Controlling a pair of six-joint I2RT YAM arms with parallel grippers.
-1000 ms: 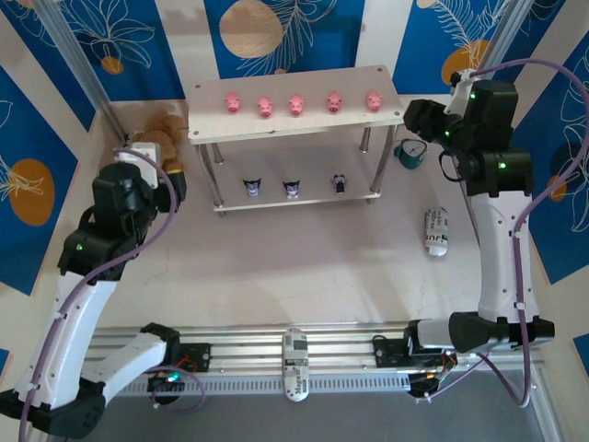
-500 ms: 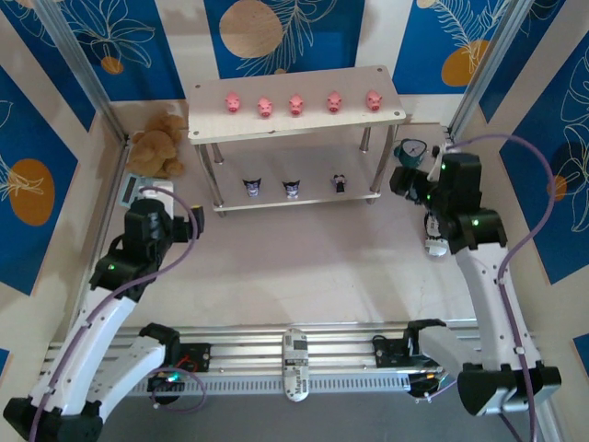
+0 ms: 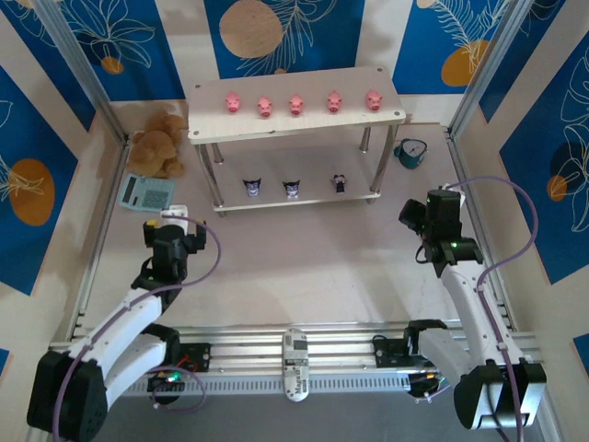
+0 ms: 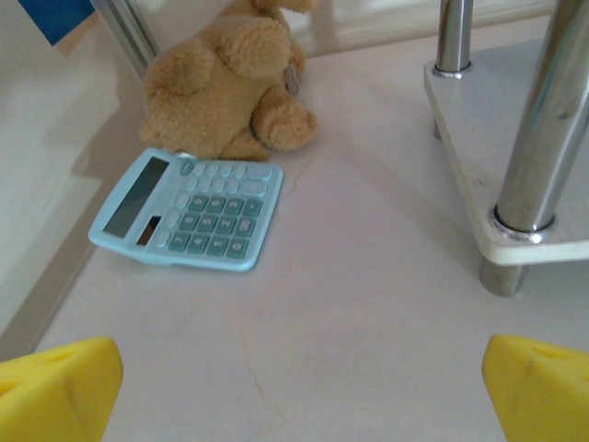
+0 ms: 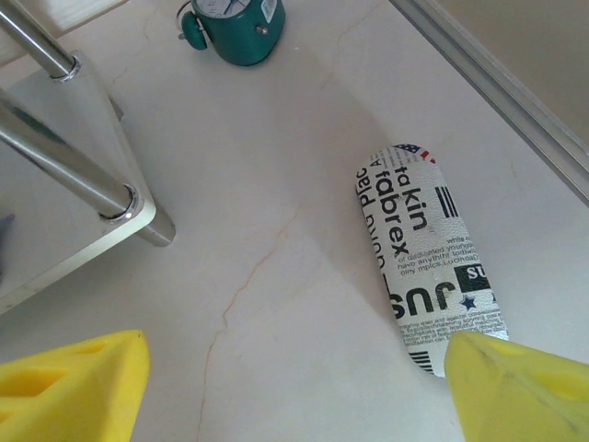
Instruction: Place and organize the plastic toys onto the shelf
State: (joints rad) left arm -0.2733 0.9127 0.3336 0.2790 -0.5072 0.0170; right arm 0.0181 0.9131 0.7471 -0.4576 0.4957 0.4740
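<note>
Five pink pigs (image 3: 296, 104) stand in a row on the top board of the shelf (image 3: 386, 115), and three dark figures (image 3: 292, 188) line its lower board (image 3: 313, 199). A teddy bear still lies loose on the surface (image 3: 304, 267), so the sorting looks unfinished.

The left claw (image 4: 294, 396) hangs low and released, holding nothing, pointed at a blue calculator (image 4: 189, 210) with a teddy bear (image 4: 230, 83) just beyond it. The right claw (image 5: 294, 396) is likewise spread and empty, low over the right side of the surface.

What seems left is to pick up the loose printed pouch, then a clean retreat. It is done best with both claws kept released and drawn straight back toward the near edge, with no sideways sweep.

On the left, a metal leg (image 4: 543, 120) and the lower board's corner stand close on the right of the claw, and the calculator lies ahead, so room is tight far and right. On the right, the shelf's near corner sits to the claw's left. A printed pouch (image 5: 428, 276) lies just under its right finger, a teal clock (image 5: 235, 28) waits farther off, and a rail (image 5: 497, 92) closes the right edge.

The widest open room is the bare middle of the surface, between the shelf and the arm bases.
</note>
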